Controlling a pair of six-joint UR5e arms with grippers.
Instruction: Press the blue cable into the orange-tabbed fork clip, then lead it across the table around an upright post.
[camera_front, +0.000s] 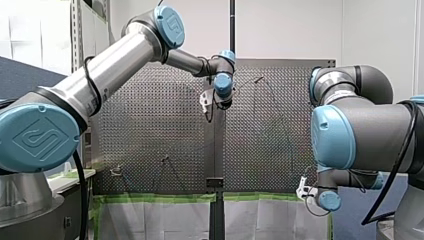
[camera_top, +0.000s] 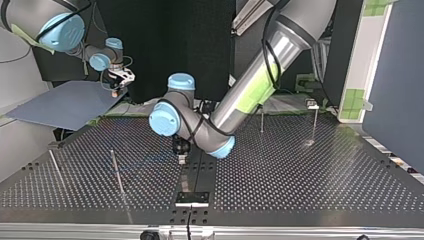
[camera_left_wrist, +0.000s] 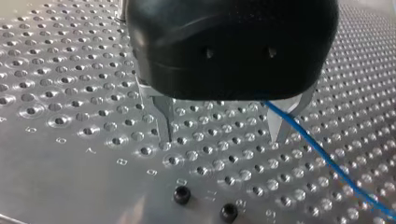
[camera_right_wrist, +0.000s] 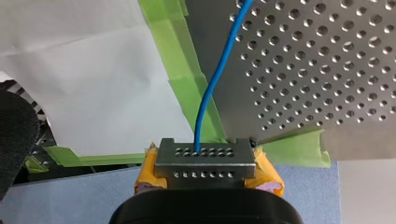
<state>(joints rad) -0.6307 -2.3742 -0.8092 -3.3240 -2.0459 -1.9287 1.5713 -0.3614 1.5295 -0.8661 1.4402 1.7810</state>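
My right claw (camera_right_wrist: 205, 156) pinches the blue cable (camera_right_wrist: 212, 88) just off the perforated table (camera_right_wrist: 317, 70), its edge lined with green tape (camera_right_wrist: 180, 51), white paper (camera_right_wrist: 84, 84) beyond. My left claw (camera_left_wrist: 220, 139) hangs wide above the table, cable beside one finger.

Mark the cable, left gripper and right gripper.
cable (camera_right_wrist: 212, 88), right wrist view, mid-span where it bends
left gripper (camera_left_wrist: 220, 135), left wrist view, midway between the fingertips
right gripper (camera_right_wrist: 205, 156), right wrist view, midway between the fingertips
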